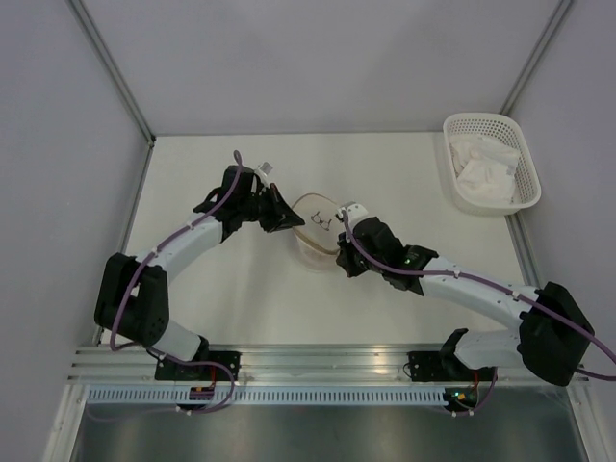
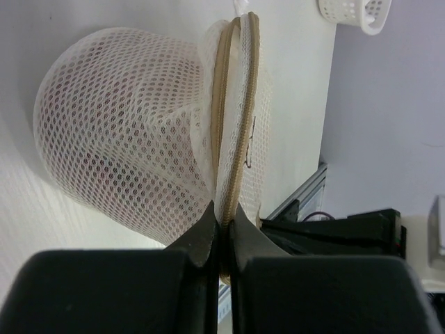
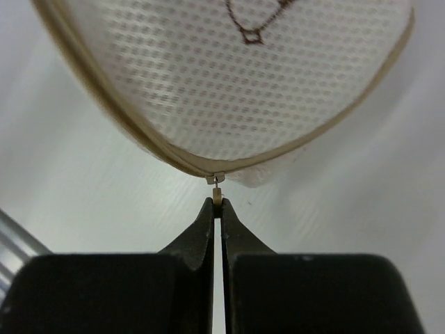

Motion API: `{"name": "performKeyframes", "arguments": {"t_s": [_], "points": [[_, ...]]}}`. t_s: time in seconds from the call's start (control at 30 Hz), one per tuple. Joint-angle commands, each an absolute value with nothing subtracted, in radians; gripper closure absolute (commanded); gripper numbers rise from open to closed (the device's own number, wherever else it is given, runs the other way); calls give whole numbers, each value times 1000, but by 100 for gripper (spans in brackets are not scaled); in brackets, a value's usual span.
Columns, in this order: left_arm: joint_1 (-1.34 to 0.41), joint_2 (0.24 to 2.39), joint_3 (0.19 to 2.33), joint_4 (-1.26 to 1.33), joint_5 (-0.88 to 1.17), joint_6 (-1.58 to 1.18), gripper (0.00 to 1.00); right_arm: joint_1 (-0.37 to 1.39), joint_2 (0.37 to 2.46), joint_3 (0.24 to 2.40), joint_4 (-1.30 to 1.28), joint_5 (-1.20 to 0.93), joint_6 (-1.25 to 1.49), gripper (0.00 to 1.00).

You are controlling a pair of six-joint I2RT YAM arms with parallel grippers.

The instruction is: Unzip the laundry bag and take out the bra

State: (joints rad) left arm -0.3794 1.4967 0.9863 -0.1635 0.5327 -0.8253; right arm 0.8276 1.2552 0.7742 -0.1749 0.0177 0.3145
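Observation:
The laundry bag (image 1: 315,231) is a small whitish mesh pod with a brownish zip rim, mid-table between both grippers. In the left wrist view the bag (image 2: 125,132) lies on its side and my left gripper (image 2: 224,224) is shut on its zip rim (image 2: 233,125). In the right wrist view the flat flap with the dark bra drawing (image 3: 236,76) faces me and my right gripper (image 3: 217,204) is shut on the small zip pull tab (image 3: 217,195). The bra is not clearly visible; a faint pinkish shade shows through the mesh.
A white plastic lattice basket (image 1: 489,160) holding white cloth stands at the back right, also at the top of the left wrist view (image 2: 354,14). Grey walls enclose the table. A metal rail (image 1: 318,361) runs along the near edge.

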Motion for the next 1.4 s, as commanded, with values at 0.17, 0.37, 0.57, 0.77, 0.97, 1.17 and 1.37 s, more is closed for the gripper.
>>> {"name": "performKeyframes", "arguments": {"t_s": [0.17,0.37,0.57,0.77,0.97,1.17,1.37], "points": [[-345,1577,1143,-319,718,-591,95,828,1336,819,-310,428,377,100],[-339,1608,1144,-325,727,-578,88,824,1306,815,-293,442,388,100],[-337,1548,1131,-304,661,-638,0,818,1276,804,-282,426,396,100],[-360,1333,1042,-322,494,-779,0,810,1259,790,-256,326,393,99],[-449,1123,876,-322,456,-903,1,810,1212,749,-152,76,351,100],[-512,919,738,-334,347,-1005,0,810,1184,742,-100,-244,321,100],[-594,933,695,-354,309,-1058,0,819,1204,749,-32,-448,328,99]]}}
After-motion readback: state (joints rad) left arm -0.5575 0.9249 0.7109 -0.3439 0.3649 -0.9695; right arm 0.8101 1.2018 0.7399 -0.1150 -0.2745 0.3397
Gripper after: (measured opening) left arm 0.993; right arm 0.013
